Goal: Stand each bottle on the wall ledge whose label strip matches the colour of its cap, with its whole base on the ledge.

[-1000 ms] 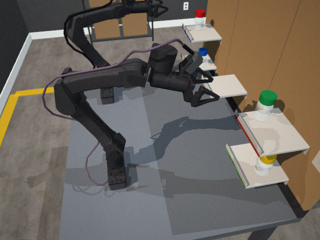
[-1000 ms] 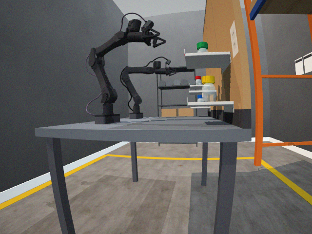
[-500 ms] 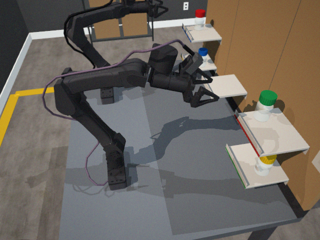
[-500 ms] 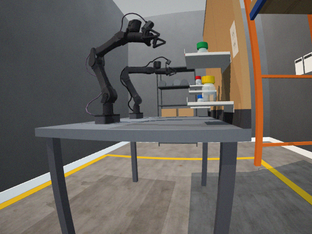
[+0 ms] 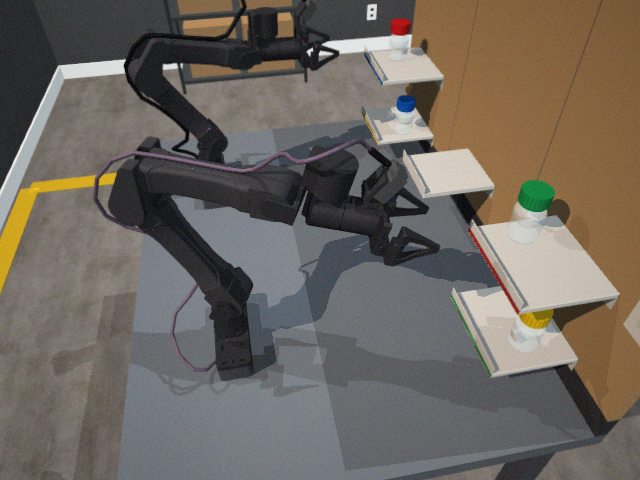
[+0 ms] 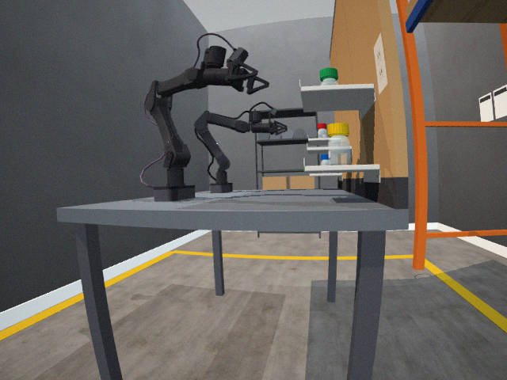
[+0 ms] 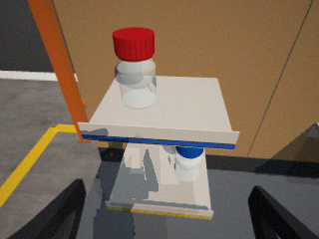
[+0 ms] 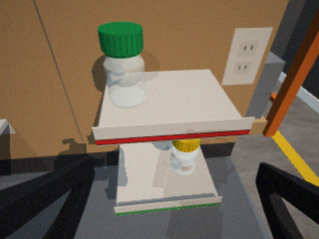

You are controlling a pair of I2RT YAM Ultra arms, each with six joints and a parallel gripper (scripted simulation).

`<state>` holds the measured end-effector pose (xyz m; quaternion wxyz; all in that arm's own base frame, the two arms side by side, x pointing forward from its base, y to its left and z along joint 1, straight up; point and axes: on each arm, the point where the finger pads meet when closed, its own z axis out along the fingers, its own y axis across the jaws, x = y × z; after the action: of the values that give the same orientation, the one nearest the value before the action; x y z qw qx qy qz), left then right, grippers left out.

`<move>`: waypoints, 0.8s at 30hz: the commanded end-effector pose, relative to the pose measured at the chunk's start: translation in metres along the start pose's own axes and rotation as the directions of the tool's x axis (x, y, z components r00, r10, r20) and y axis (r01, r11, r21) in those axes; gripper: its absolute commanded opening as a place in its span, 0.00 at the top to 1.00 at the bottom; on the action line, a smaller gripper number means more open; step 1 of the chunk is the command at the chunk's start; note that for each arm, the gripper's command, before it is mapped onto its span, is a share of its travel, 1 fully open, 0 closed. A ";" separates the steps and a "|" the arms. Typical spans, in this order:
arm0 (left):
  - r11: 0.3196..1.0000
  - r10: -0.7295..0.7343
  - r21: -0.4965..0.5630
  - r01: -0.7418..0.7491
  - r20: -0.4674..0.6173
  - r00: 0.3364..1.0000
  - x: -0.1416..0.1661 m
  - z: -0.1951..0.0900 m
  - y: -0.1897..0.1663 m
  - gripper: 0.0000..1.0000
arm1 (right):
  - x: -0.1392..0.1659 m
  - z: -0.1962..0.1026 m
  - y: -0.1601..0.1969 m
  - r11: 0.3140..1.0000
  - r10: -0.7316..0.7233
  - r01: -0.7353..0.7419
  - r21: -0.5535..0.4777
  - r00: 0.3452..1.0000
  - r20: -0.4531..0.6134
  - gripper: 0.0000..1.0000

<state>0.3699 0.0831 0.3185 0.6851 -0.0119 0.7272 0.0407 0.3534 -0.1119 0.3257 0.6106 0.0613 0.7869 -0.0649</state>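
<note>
The fingers of my right pincer (image 5: 433, 228) (image 6: 262, 78) (image 8: 176, 171) loom closest, wide apart and holding nothing; my left pincer (image 5: 333, 44) (image 6: 286, 127) (image 7: 167, 188) is just as wide and empty. At the near wall-side corner of the bench (image 5: 232, 423) (image 6: 233, 218) (image 7: 229, 179) (image 8: 20, 171), the green-capped bottle (image 5: 529, 214) (image 6: 329, 75) (image 8: 125, 75) stands on the red-strip ledge (image 5: 563, 268) (image 6: 335, 98) (image 8: 184, 100), the yellow-capped bottle (image 5: 528, 333) (image 6: 339, 147) (image 8: 184, 158) below on the green-strip ledge (image 5: 483, 310) (image 6: 364, 167) (image 8: 145, 174). Towards the far wall-side corner, the red-capped bottle (image 5: 399, 41) (image 6: 322, 131) (image 7: 137, 75) stands on the blue-strip ledge (image 5: 413, 72) (image 6: 315, 141) (image 7: 189, 105), the blue-capped bottle (image 5: 404, 116) (image 6: 325, 159) (image 7: 188, 161) on the yellow-strip ledge (image 5: 387, 129) (image 6: 323, 174) (image 7: 135, 184). The middle ledge's (image 5: 449, 173) strip colour I can't make out.

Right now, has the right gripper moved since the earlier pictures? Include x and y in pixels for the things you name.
Yes, down: the right gripper (image 5: 433, 229) (image 6: 262, 79) (image 8: 173, 168) sits lower against the green cap (image 5: 536, 196) (image 6: 329, 74) (image 8: 121, 39) in the exterior view.
</note>
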 end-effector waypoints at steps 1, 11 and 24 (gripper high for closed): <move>1.000 0.008 -0.017 -0.006 0.090 0.996 0.009 -0.002 -0.011 0.00 | 0.005 0.006 -0.010 0.999 -0.030 0.031 -0.008 0.994 0.104 0.00; 1.000 -0.006 0.023 0.005 0.041 0.999 0.081 0.001 -0.041 0.00 | 0.077 0.027 -0.038 1.000 0.000 -0.001 0.029 0.999 0.049 0.00; 0.998 -0.011 0.054 0.012 -0.022 1.000 0.114 0.001 -0.054 0.00 | 0.102 0.031 -0.045 0.999 0.018 -0.018 0.041 1.000 0.007 0.00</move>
<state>0.3660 0.0368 0.1986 0.6685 0.0030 0.7434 0.0193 0.3468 -0.1587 0.2035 0.5892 0.0932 0.7997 -0.0683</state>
